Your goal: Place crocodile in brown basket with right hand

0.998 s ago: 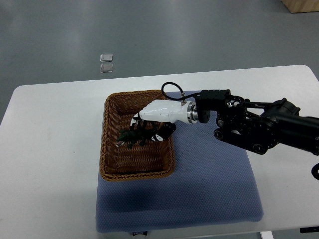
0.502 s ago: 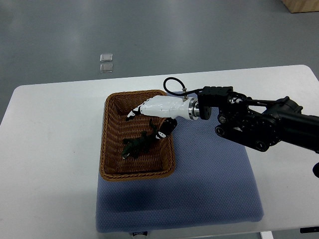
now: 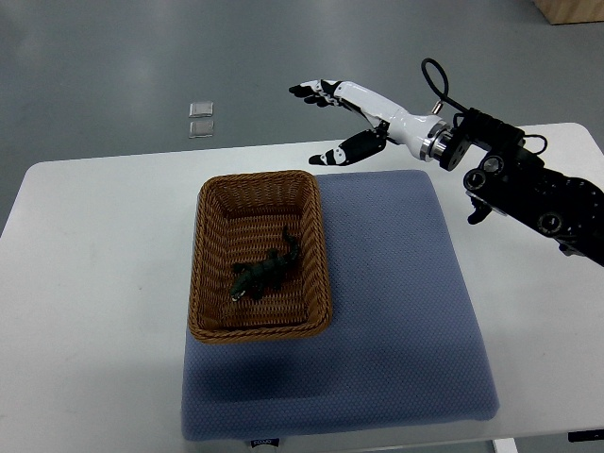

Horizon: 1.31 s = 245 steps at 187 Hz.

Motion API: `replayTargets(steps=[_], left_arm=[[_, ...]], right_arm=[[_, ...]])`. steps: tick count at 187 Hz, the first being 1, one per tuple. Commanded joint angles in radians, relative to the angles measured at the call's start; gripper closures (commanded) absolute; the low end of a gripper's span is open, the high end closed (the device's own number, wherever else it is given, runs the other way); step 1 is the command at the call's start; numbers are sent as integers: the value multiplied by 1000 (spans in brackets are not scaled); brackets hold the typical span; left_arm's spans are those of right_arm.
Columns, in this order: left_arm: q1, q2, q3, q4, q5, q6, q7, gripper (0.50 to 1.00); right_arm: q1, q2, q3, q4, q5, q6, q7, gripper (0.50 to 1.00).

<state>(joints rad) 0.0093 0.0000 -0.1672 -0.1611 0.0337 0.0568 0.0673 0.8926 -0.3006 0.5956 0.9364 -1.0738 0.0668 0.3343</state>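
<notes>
Nearest the camera, spread over the white table (image 3: 85,283): a blue mat (image 3: 396,321). Standing on the mat's far-left part: the brown basket (image 3: 200,283). Inside it, on the woven floor, toward the near half: the crocodile (image 3: 265,273), lying slantwise, touched by nothing. Let go earlier, with the right hand (image 3: 373,113) then just above it at the basket's right rim; resting in the same spot since. By the look of it, placing done, with only the withdrawal left to finish.

Farther back, beyond the mat's far edge and over the table's far rim: the right hand again, lifted and pulled away up and to the right from where it hung over the basket a moment ago. Fingers (image 3: 321,89) stretched out almost straight, thumb splayed below them, holding nothing. Well apart from the crocodile now, with the basket's far wall and a strip of mat between. Pointing left, arm entering from the right edge. No left arm to be seen. Farthest, on the grey floor: two small clear squares (image 3: 201,120).
</notes>
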Motion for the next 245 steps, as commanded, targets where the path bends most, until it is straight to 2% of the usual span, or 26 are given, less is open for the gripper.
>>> replayTargets(steps=[1,63,90,155,245], left_arm=[[0,0,0,0,0,0,0,500],[0,0,0,0,0,0,0,500],[0,0,0,0,0,0,0,500],[0,0,0,0,0,0,0,500],[0,0,-2,0,0,0,0,500]], right_arm=[[-63,-2,85,-44,98,-5,3,593],[-178,11,244,-191,457,-8,9,593],[-195,17,250,-243,592,-8,48,593],[-227,58,254,-248,821,-7,49,587],[-236,77,251,-260,824,-8,52,579]])
